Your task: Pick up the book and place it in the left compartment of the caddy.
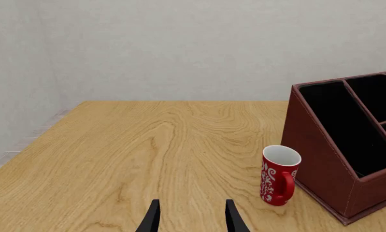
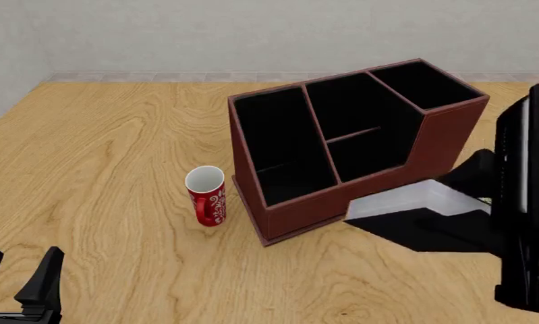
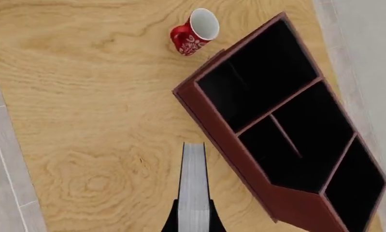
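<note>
Fingers [image 3: 207, 220] pinch the thick book [image 3: 194, 186] above the wood-grain table [image 3: 102, 121].

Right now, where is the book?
The book is clamped in the right hand, lifted off the table at the front view's right side, beside the caddy and not yet over the left compartment.

Left tool [image 2: 19, 280] base cropped; caddy [image 1: 347, 154] cut off.

Left pincer [image 2: 17, 273] low, fingers parted, empty. Right pincer [image 3: 193, 220] raised, apparently clamped on book [image 3: 193, 183].
</note>
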`<state>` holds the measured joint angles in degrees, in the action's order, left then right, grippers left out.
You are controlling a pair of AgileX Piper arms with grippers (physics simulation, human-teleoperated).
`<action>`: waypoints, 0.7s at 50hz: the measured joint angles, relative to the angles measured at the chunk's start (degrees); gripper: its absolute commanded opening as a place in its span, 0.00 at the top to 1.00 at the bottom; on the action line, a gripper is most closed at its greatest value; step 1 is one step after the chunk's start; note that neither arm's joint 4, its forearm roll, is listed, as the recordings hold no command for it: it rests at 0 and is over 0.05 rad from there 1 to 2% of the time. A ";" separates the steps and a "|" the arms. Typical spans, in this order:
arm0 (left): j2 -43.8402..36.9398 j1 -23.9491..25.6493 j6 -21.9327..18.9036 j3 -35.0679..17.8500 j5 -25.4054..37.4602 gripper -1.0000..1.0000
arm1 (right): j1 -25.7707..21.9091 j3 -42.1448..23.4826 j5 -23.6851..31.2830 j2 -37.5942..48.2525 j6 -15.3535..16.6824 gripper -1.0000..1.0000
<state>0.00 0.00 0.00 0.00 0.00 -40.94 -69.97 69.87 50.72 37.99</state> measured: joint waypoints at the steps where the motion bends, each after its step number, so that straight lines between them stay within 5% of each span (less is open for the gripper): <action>1: 0.00 0.00 0.00 0.00 0.00 0.00 | -0.11 -0.86 0.03 0.20 -0.51 1.00; 35: 0.00 0.00 0.00 0.00 0.00 0.00 | -1.18 -30.68 0.03 12.15 -24.82 1.00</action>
<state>0.00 0.00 0.00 0.00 0.00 -42.12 -100.65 69.90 62.87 13.17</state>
